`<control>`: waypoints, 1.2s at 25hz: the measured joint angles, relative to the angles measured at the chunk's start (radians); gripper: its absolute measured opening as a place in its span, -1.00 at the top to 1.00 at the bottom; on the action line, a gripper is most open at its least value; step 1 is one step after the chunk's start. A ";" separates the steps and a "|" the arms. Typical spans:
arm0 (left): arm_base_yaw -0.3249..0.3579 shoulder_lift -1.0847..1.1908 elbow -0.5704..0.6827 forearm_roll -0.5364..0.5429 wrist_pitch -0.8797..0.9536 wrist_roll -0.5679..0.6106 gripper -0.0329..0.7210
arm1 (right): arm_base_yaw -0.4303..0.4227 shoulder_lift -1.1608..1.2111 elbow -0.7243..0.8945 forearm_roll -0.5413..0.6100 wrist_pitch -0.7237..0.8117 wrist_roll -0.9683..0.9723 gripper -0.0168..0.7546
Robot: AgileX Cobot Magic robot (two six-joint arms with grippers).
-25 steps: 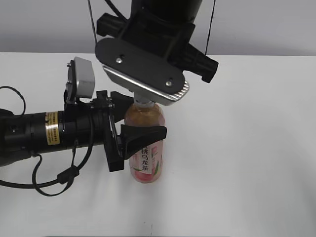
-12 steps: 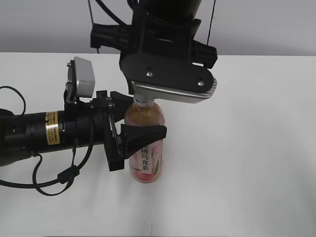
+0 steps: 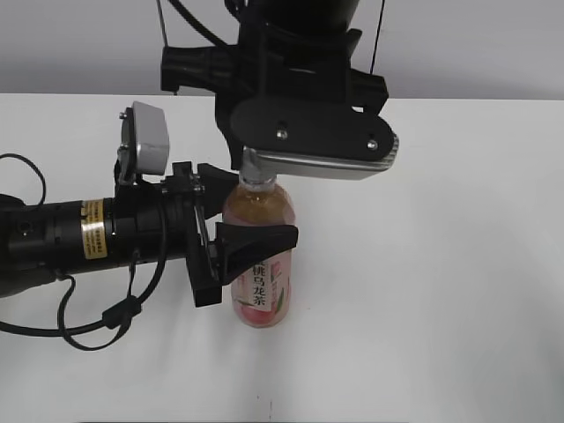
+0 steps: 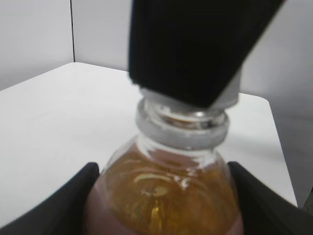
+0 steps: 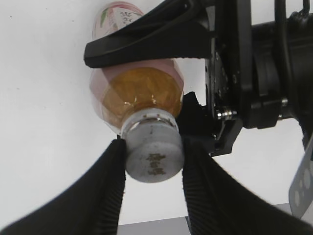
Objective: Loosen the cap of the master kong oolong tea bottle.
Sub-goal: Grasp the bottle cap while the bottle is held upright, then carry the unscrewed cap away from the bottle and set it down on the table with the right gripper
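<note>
Cap white, small dark mark on top, sits on neck of tea bottle, pinched on both sides by fingers of right gripper reaching down from above. Bottle upright on white table, near middle, pale amber tea inside, pink-and-white label with black characters facing front. Left gripper comes in from left, jaws clamped around bottle body just below shoulder; black fingers touch both sides. Left arm lies low along table.
</note>
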 joint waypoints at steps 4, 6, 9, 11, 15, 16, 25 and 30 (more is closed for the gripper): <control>0.000 0.000 0.000 0.004 -0.001 0.000 -0.29 | 0.002 -0.004 0.000 -0.004 0.000 -0.016 0.25; -0.001 0.000 0.000 0.007 -0.002 -0.002 -0.29 | 0.002 -0.009 0.001 -0.004 0.003 -0.029 0.25; -0.001 0.000 0.000 0.002 0.000 -0.008 -0.29 | 0.003 -0.028 -0.003 -0.007 0.006 -0.040 0.25; -0.001 0.000 0.000 0.002 -0.001 -0.009 -0.29 | 0.003 -0.041 -0.004 -0.010 0.006 -0.040 0.25; -0.001 0.000 0.000 0.001 -0.001 -0.011 -0.29 | 0.003 -0.060 -0.004 -0.018 0.006 0.015 0.25; -0.001 0.000 0.000 0.001 0.000 -0.011 -0.29 | 0.003 -0.063 -0.004 -0.031 0.006 0.055 0.25; -0.001 0.000 0.000 -0.003 0.001 -0.012 -0.29 | -0.099 -0.069 0.059 -0.160 0.006 0.745 0.25; -0.001 0.000 0.000 -0.005 0.001 -0.012 -0.29 | -0.222 -0.069 0.189 -0.169 0.006 1.023 0.25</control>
